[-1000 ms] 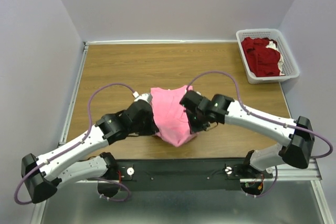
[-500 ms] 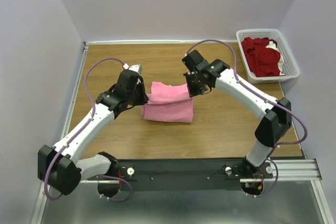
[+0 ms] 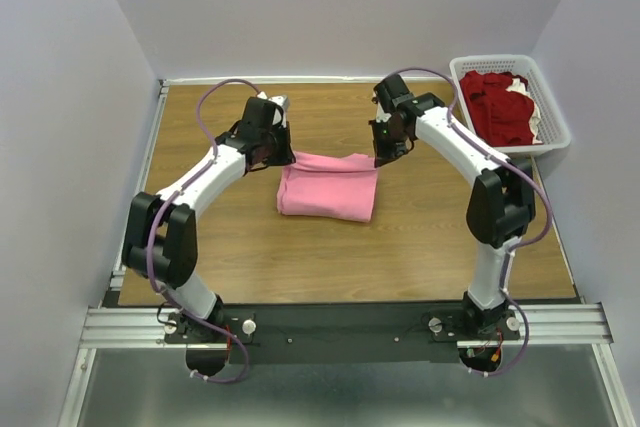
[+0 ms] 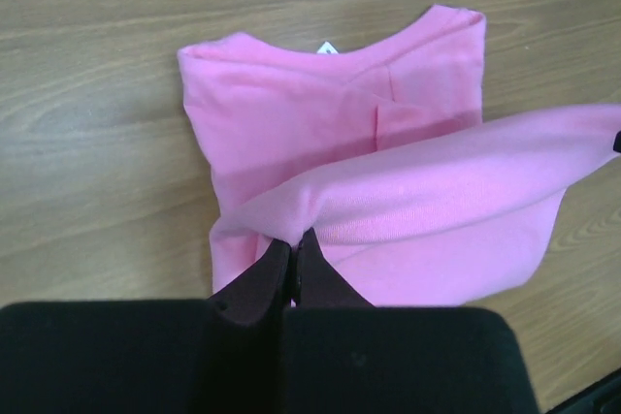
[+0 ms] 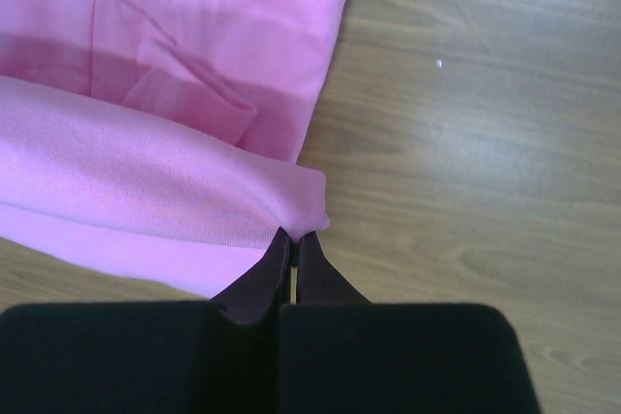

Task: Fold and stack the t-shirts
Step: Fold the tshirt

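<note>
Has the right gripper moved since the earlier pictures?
Yes. The right gripper, shut on the pink t-shirt, moved toward the far edge of the table, nearer the white basket.

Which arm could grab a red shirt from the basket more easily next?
Probably the right gripper: it is nearer the basket of red shirts; the left gripper is beyond the pink shirt.

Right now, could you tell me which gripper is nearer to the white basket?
The right gripper: shut on the pink t-shirt at its right corner, left of the basket. The left gripper grips the opposite corner, farther away.
</note>
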